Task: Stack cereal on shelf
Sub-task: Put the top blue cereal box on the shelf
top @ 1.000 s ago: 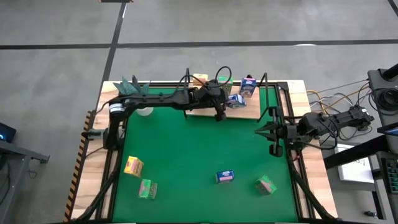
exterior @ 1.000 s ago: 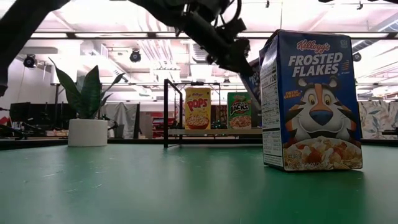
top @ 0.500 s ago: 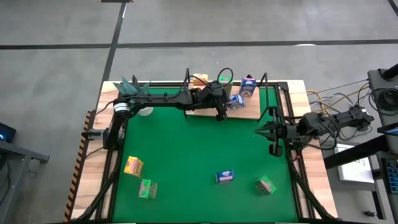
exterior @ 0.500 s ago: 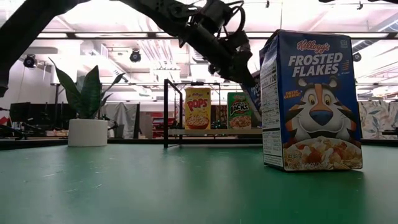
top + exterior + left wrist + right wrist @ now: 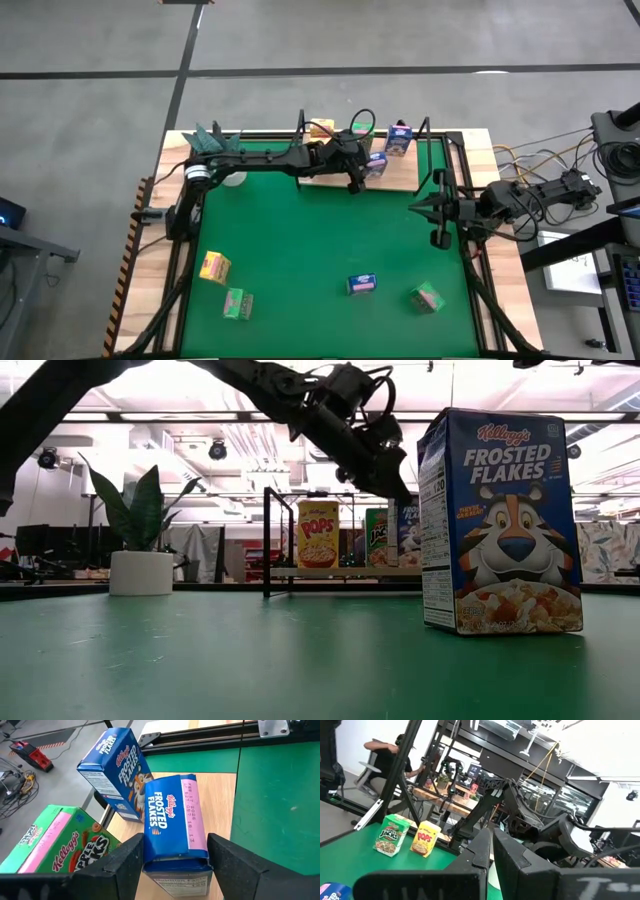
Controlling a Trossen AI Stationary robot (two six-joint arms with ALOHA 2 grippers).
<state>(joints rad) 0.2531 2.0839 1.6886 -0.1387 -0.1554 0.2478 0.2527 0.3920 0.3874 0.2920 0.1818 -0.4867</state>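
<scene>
Standing on the light-brown wooden shelf [image 5: 400, 176] are four small printed cereal boxes, the newest blue one [image 5: 172, 822] between the left gripper's [image 5: 172, 865] parted fingers; four boxes [image 5: 362, 284] wait on the green mat [image 5: 310, 250]; right gripper [image 5: 434, 210] hangs closed at the table's right side

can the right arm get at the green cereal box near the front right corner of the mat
Probably yes. The right pincer hangs shut over the mat's right edge, and the green box lies on the mat on that side, with nothing between them. It must open first.
</scene>
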